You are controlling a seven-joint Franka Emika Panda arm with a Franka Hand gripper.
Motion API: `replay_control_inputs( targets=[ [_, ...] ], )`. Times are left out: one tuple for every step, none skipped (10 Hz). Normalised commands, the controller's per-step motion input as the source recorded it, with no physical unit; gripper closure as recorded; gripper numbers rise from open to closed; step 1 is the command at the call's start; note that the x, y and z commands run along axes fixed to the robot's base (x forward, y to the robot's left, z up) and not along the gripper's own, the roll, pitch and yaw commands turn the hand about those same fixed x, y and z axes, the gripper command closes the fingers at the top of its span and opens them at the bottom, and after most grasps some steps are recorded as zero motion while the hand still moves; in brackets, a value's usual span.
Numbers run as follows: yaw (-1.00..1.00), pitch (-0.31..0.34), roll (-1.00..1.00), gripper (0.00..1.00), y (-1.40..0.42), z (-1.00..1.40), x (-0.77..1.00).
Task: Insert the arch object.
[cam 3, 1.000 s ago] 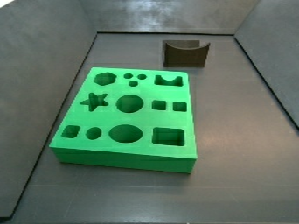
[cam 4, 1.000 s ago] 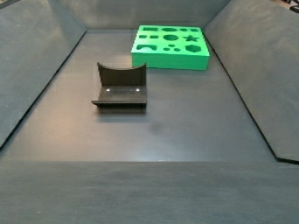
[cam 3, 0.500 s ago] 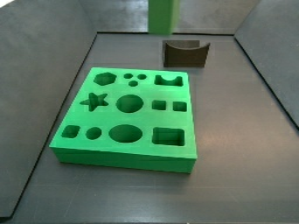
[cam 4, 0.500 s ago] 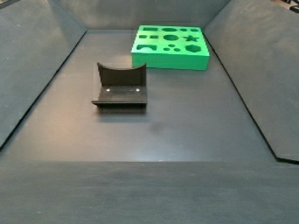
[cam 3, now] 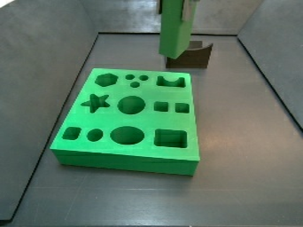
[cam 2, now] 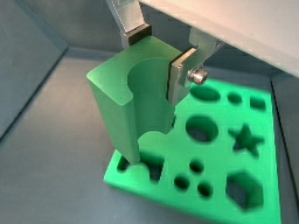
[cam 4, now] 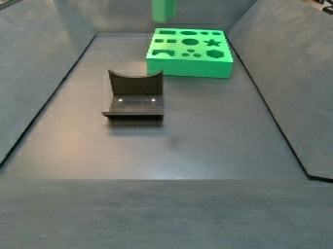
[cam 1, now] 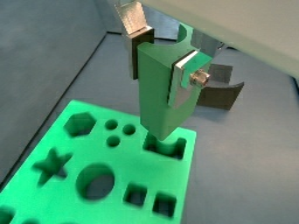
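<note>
Bright-green arch object (cam 1: 163, 87) in the silver gripper (cam 1: 163, 54), above a matching green holed board (cam 3: 128, 120); dark brown-grey fixture (cam 4: 132, 94).

Most of gripper and arch object's (cam 4: 163, 10) top out of side views

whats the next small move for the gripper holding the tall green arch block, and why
Probably a short, slow descent. The gripper holds the tall bright-green arch block upright between its silver fingers, and in both wrist views its lower end hangs above the arch-shaped hole at the flat green holed board's edge. It looks turned relative to the hole and not yet in. Exact alignment is hard to judge, so adjust while lowering.
</note>
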Motion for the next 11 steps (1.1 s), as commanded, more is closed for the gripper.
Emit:
replay_control_inputs(
  targets=[
    [-0.59, 0.004, -0.13, 1.00, 0.27, -0.25, -0.05],
    [-0.93, 0.000, -0.12, 1.00, 0.00, -0.22, 0.00],
    [-1.00, 0.000, -0.09, 1.00, 0.00, -0.19, 0.00],
    [-1.00, 0.000, -0.09, 1.00, -0.01, -0.16, 0.00],
    [-1.00, 0.000, -0.08, 1.00, -0.01, -0.17, 0.00],
    [-1.00, 0.000, -0.07, 1.00, -0.01, -0.18, 0.00],
    [-1.00, 0.000, -0.07, 1.00, 0.00, -0.19, 0.00],
    [-1.00, 0.000, -0.06, 1.00, 0.00, -0.19, 0.00],
    [-1.00, 0.000, -0.07, 1.00, 0.00, -0.19, 0.00],
    [-1.00, 0.000, -0.07, 1.00, 0.00, -0.18, 0.00],
    [-1.00, 0.000, -0.07, 1.00, 0.00, -0.19, 0.00]
  ],
)
